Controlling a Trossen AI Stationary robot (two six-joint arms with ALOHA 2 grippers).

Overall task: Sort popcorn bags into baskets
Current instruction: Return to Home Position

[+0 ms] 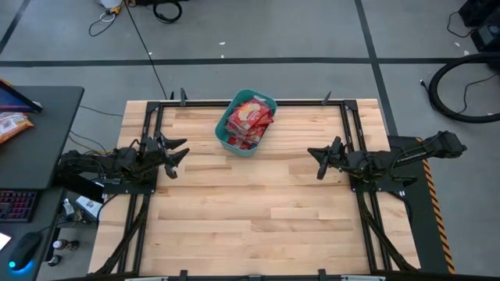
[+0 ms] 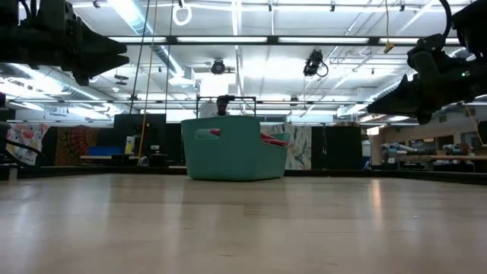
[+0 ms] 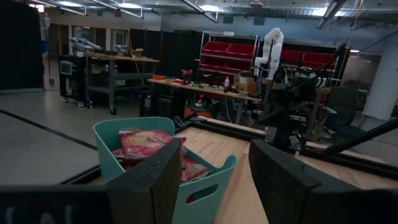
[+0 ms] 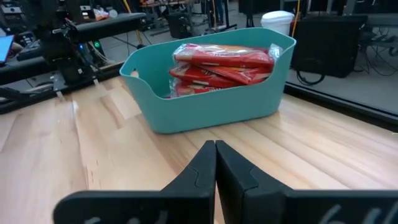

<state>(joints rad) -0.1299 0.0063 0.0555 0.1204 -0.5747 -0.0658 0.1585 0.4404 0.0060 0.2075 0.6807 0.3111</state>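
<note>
The teal basket (image 1: 246, 123) stands on its base at the table's far middle, full of stacked red popcorn bags (image 1: 251, 119); it also shows in the low view (image 2: 236, 148), the left wrist view (image 3: 165, 171) and the right wrist view (image 4: 211, 87). The popcorn bags (image 4: 224, 65) lie piled inside the basket, reaching its rim. My left gripper (image 1: 178, 154) hovers open above the table's left side, well apart from the basket. My right gripper (image 1: 318, 161) hovers shut above the table's right side, its fingers (image 4: 214, 171) closed together and holding nothing.
Bare wooden table (image 1: 258, 211) spreads around the basket and toward the near edge. A black metal frame (image 1: 344, 109) borders the table. A desk with a keyboard and an orange snack bag (image 1: 12, 125) stands left of the table. Cables lie on the floor beyond.
</note>
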